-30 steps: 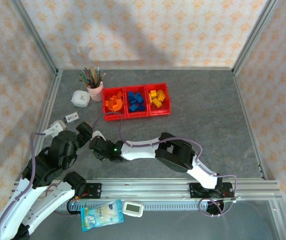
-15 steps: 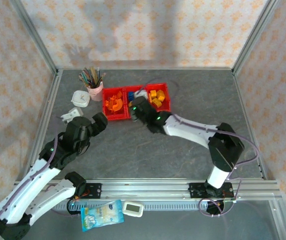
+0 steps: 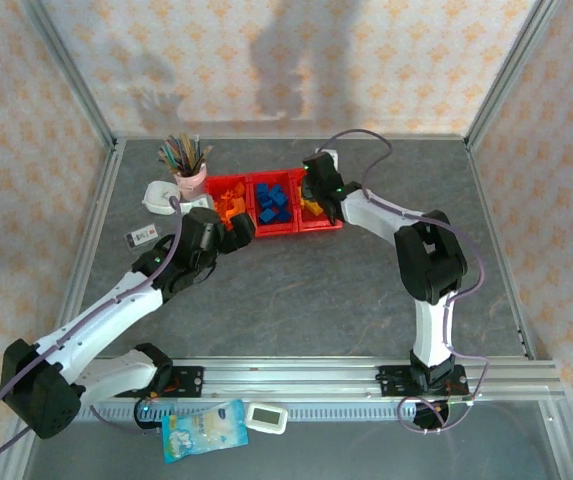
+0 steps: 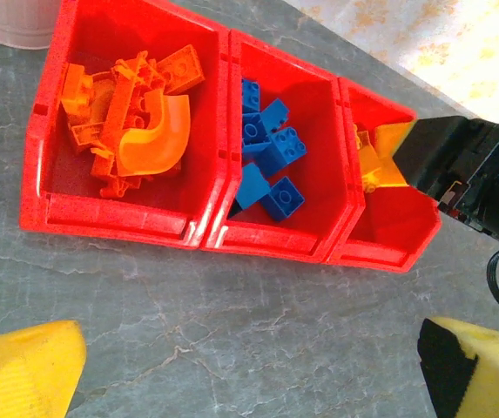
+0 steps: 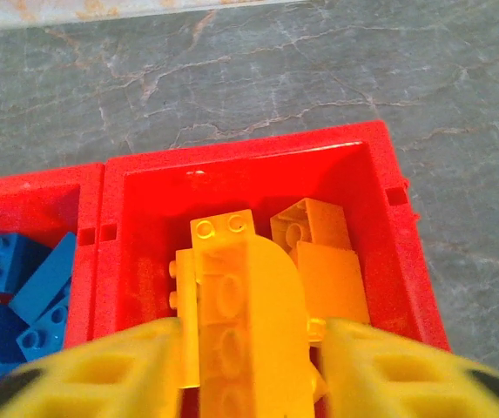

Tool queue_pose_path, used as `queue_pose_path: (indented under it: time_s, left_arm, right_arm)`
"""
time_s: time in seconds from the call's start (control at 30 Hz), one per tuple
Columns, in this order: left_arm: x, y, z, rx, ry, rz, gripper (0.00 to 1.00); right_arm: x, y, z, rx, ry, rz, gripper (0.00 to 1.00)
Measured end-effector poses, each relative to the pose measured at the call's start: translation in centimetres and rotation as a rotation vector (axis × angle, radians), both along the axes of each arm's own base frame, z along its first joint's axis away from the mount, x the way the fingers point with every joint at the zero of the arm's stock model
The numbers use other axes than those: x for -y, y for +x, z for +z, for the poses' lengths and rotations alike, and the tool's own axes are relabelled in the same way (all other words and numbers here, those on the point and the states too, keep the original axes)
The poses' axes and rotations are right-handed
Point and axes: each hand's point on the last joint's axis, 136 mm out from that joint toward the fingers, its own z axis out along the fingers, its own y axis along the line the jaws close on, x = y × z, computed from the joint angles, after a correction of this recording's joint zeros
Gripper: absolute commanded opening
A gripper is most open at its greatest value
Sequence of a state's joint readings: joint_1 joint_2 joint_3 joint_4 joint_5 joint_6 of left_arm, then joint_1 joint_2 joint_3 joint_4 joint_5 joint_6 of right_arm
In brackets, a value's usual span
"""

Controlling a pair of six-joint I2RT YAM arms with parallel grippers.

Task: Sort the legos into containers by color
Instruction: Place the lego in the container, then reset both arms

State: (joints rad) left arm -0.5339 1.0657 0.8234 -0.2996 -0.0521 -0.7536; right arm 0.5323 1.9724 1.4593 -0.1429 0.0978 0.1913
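Closely, right hand [image 5: 249,338] over end bin [image 5: 275,161]

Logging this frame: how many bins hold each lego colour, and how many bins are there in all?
Bins with orange legos: 1
Bins with blue legos: 1
Bins with yellow legos: 1
Total: 3 red bins, joined in a row.

A pink cup [image 3: 192,182] of pencils [image 3: 183,153] stands beside a white box [image 3: 159,196]; a tag [image 3: 142,236] lies nearby. A packet [image 3: 204,430] and a white device [image 3: 266,416] lie by the near rail [image 3: 306,372].
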Motion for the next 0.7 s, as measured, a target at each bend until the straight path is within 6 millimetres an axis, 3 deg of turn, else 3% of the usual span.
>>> queue_pose_path:
  time_s: [0.1, 0.17, 0.23, 0.37, 0.47, 0.53, 0.6, 0.7]
  left_arm:
    - [0.0, 0.4, 1.0, 0.045, -0.007, 0.001, 0.99]
    - [-0.4, 0.7, 1.7, 0.080, -0.007, 0.018, 0.99]
    - [-1.6, 1.0, 2.0, 0.112, 0.008, 0.065, 0.99]
    - [-6.7, 1.9, 1.3, 0.153, 0.092, 0.232, 0.99]
    - [-12.7, 2.2, 0.0, 0.163, 0.200, 0.415, 0.99]
    - [-17.3, 1.8, -1.1, 0.168, 0.294, 0.548, 0.99]
    - [-20.9, 1.1, -2.9, 0.164, 0.375, 0.636, 0.99]
    - [-23.8, -0.2, -6.8, 0.121, 0.495, 0.672, 0.99]
  right_arm:
    - [0.4, 0.0, 0.8, 0.006, 0.006, 0.003, 0.67]
    - [1.1, -0.5, 2.0, 0.017, 0.030, -0.006, 0.79]
    - [3.1, -2.0, 3.7, 0.043, 0.060, -0.033, 0.98]
    - [10.6, -5.2, 8.2, 0.158, 0.077, -0.195, 1.00]
    - [18.1, -7.2, 9.8, 0.285, 0.022, -0.404, 1.00]
    - [23.0, -8.7, 8.1, 0.316, -0.050, -0.535, 1.00]
    - [26.7, -10.3, 4.8, 0.289, -0.129, -0.626, 1.00]
    - [29.7, -12.6, -0.4, 0.223, -0.196, -0.678, 1.00]
